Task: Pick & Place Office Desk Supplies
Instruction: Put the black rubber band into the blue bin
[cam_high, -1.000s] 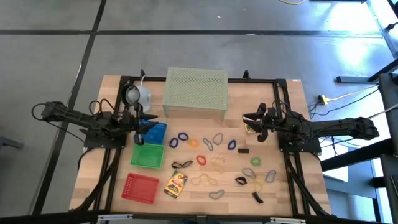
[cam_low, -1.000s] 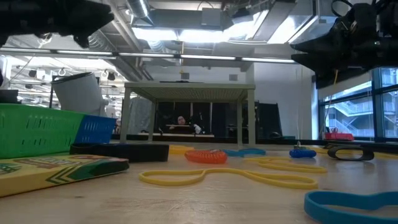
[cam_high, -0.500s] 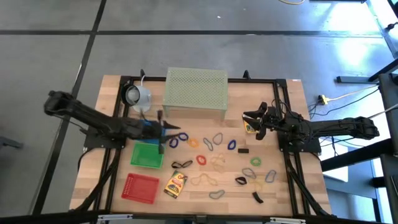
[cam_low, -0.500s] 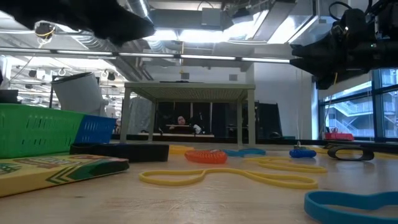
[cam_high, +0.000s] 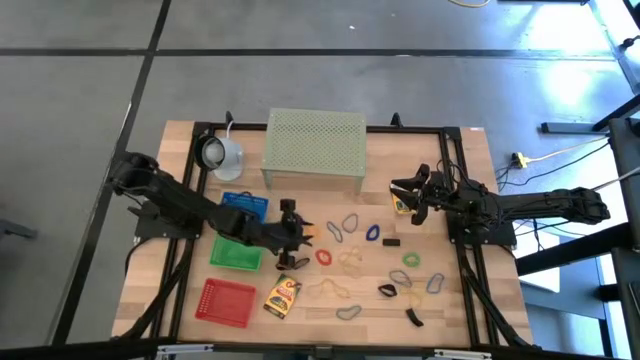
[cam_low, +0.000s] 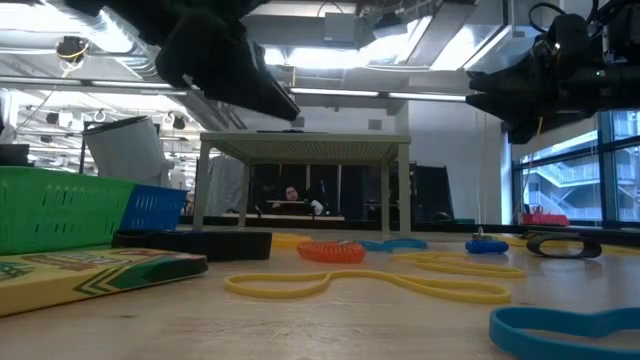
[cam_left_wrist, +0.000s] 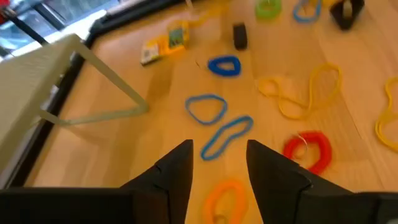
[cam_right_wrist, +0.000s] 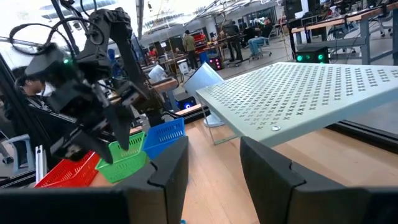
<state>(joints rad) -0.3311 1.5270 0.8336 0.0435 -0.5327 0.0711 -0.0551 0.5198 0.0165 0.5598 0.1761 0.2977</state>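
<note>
Left end effector (cam_high: 291, 233) advanced over loops, fingers (cam_left_wrist: 180, 168) apart, empty

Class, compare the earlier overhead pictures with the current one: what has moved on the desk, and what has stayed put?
The left gripper has swung from over the blue basket out across the table to hover above the coloured loops, jaws open and empty, an orange loop just ahead of it. The right gripper has stayed near the small yellow box. The loops, baskets and mesh stand lie unchanged.

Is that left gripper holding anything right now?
No, the left gripper is open with nothing between its fingers, above an orange loop.
</note>
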